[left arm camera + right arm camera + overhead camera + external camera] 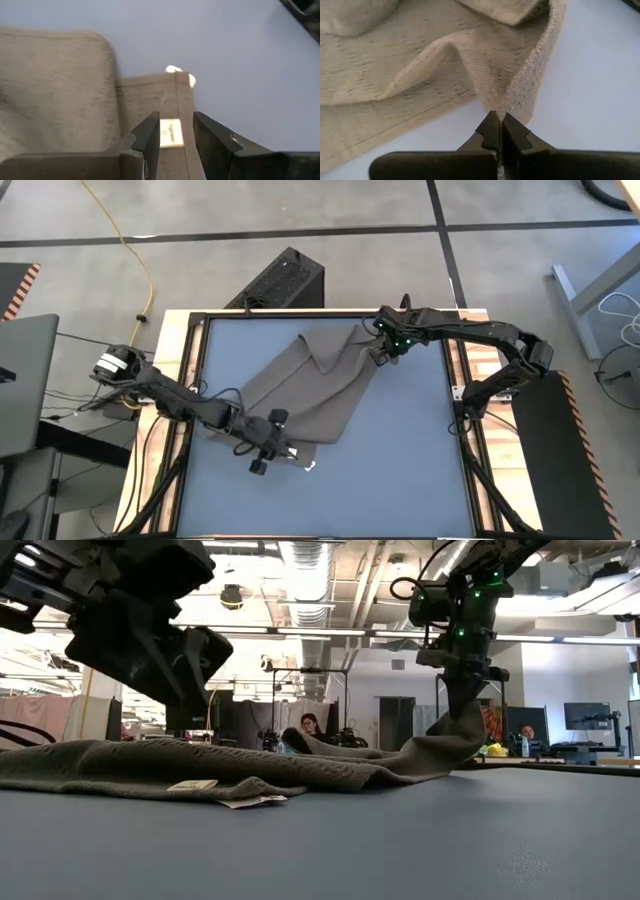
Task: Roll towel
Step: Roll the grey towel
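One towel point(305, 388) lies on the blue-grey table point(400, 470), spread slantwise from the far middle of the surface toward the near left; you can see it rumpled, with a raised fold point(432, 55) running across its upper part and a hemmed edge along its near corner; a small white tag point(171, 133) sits on that near corner, and a second white scrap point(174, 70) shows at the corner's tip, lying on the table.

Note the right gripper point(383, 352) at the towel's far right corner; its fingers point(492, 131) are pressed together with the towel's edge pinched between them, and the low view shows that corner lifted off the table, the cloth hanging down from the grip point(462, 710) in a slope to the rest of the towel.

Note the left gripper point(283, 448) at the near left corner, over the tag; its fingers point(149, 137) stand partly apart, one on either side of the tag, and you cannot tell from the views whether they touch the cloth; nothing is pinched between them.

Beyond the table you can see a wooden frame point(172, 330) around its rim, a black box point(280, 280) on the floor behind it, and a yellow cable point(135, 250) crossing the floor; people point(310, 726) sit in the room behind.
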Controlling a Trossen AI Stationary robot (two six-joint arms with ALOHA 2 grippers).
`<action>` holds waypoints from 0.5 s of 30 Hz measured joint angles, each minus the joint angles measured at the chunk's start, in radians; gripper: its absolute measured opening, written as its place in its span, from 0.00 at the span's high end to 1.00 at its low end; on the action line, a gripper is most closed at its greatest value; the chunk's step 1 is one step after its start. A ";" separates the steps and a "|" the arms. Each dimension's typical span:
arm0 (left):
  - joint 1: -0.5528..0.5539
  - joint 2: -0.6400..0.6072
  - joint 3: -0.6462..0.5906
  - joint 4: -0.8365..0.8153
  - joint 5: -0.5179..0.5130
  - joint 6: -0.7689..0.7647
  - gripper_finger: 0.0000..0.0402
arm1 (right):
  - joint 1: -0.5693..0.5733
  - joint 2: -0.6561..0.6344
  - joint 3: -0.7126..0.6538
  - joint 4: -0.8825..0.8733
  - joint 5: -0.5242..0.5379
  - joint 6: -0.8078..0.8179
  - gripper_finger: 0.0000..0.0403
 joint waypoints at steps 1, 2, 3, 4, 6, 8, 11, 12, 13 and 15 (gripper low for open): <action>-0.015 0.013 0.000 0.010 -0.027 -0.016 0.72 | 0.000 0.000 0.000 0.003 -0.010 0.000 0.95; -0.025 0.030 0.000 0.023 -0.042 -0.034 0.71 | 0.000 0.000 0.000 0.005 -0.017 0.000 0.95; -0.031 0.056 0.004 0.051 -0.046 -0.050 0.69 | 0.001 0.000 0.000 0.007 -0.019 0.000 0.95; -0.034 0.084 0.016 0.062 -0.048 -0.061 0.68 | 0.001 0.000 0.000 0.009 -0.020 0.000 0.95; -0.040 0.139 0.042 0.051 -0.051 -0.086 0.63 | 0.001 0.000 0.000 0.011 -0.031 -0.008 0.95; -0.040 0.198 0.079 0.046 -0.052 -0.104 0.59 | 0.001 0.001 0.000 0.009 -0.040 -0.015 0.95; -0.040 0.267 0.128 0.039 -0.045 -0.108 0.54 | 0.005 0.001 0.000 0.007 -0.042 -0.017 0.95; -0.040 0.288 0.142 0.046 -0.033 -0.108 0.53 | 0.006 0.001 0.000 0.007 -0.042 -0.019 0.95; -0.040 0.304 0.151 0.042 -0.021 -0.109 0.52 | 0.007 0.001 0.000 0.008 -0.043 -0.020 0.95; -0.038 0.334 0.172 0.038 -0.009 -0.126 0.52 | 0.011 0.001 0.000 0.004 -0.043 -0.023 0.95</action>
